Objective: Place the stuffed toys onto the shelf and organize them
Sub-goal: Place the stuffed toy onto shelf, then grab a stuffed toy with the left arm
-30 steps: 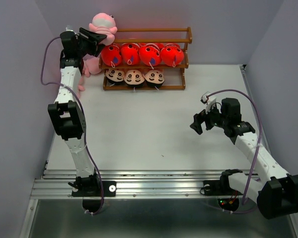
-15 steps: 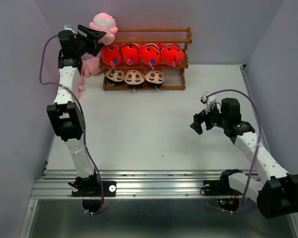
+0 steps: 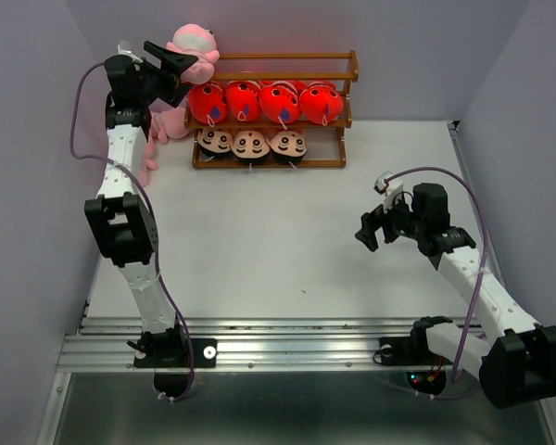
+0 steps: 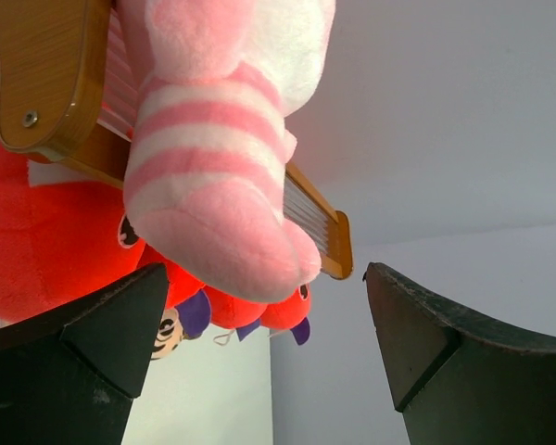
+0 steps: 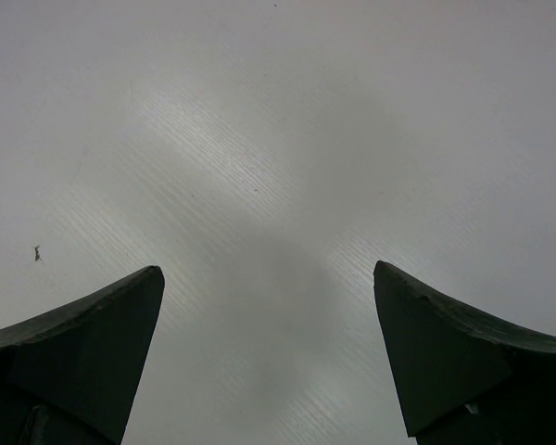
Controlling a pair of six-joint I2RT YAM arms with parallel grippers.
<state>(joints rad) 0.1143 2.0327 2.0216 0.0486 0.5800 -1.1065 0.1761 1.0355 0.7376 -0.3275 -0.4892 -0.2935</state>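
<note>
The brown shelf (image 3: 338, 67) stands at the back of the table. Its middle tier holds several red-orange fish (image 3: 259, 100). Its bottom tier holds three boy dolls (image 3: 250, 143). A pink striped frog toy (image 3: 193, 42) sits at the left end of the top tier. My left gripper (image 3: 173, 61) is open and empty, right beside that toy. In the left wrist view the toy's striped leg (image 4: 213, 185) hangs over the top rail (image 4: 51, 83) above and between my open fingers (image 4: 107, 338). My right gripper (image 3: 376, 228) is open and empty above bare table (image 5: 259, 139).
More pink plush (image 3: 170, 121) lies on the table left of the shelf, partly hidden behind my left arm. Grey walls close in the back and both sides. A metal rail (image 3: 287, 352) runs along the near edge.
My left gripper has risen a little and shifted slightly left beside the pink toy on the top tier. The right arm has not moved.
</note>
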